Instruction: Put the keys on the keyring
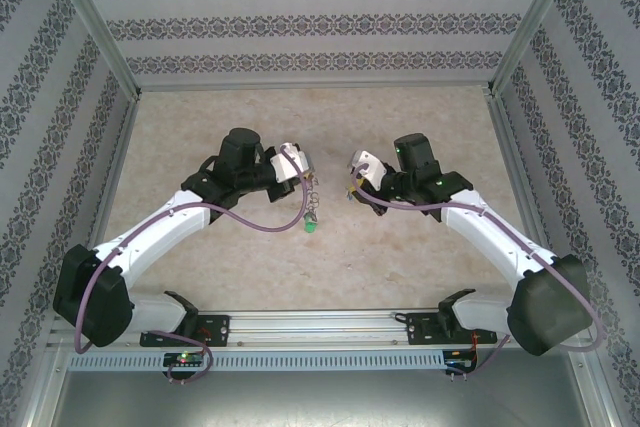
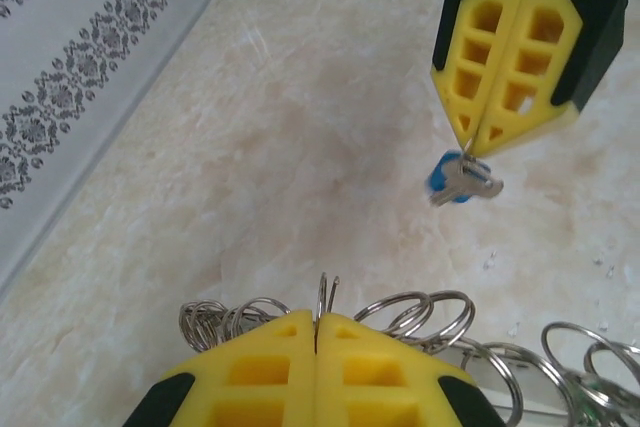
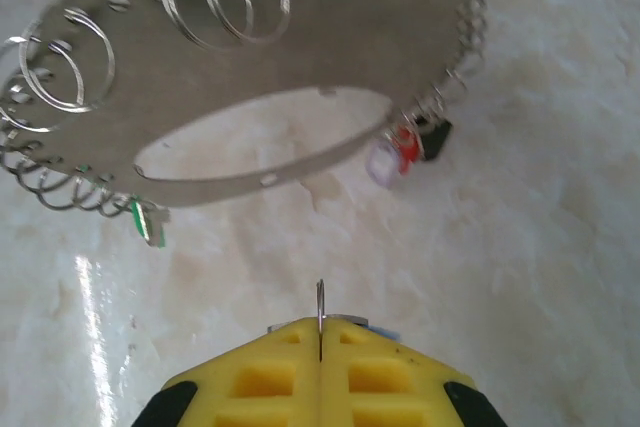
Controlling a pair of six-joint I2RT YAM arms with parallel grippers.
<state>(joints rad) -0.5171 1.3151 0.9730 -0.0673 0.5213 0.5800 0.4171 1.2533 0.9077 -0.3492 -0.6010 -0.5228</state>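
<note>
The keyring (image 1: pixel 312 199) hangs from my left gripper (image 1: pixel 303 169), which is shut on the rim of its flat metal plate. Several small split rings (image 2: pixel 425 312) sit along the rim on both sides of the pads. In the right wrist view the keyring (image 3: pixel 250 182) is a large grey oval carrying a green key (image 3: pixel 150 219) and a red and a black key (image 3: pixel 408 145). A green key (image 1: pixel 310 229) dangles lowest. My right gripper (image 1: pixel 355 173) faces the left one, a short gap apart. It is shut on the small ring (image 3: pixel 320 309) of a blue-capped key (image 2: pixel 458 179), which hangs below its fingertips.
Both arms meet over the middle of a beige marble-patterned table (image 1: pixel 200 257). Patterned walls (image 1: pixel 320 27) enclose it on three sides. A metal rail (image 1: pixel 320 327) runs along the near edge by the arm bases.
</note>
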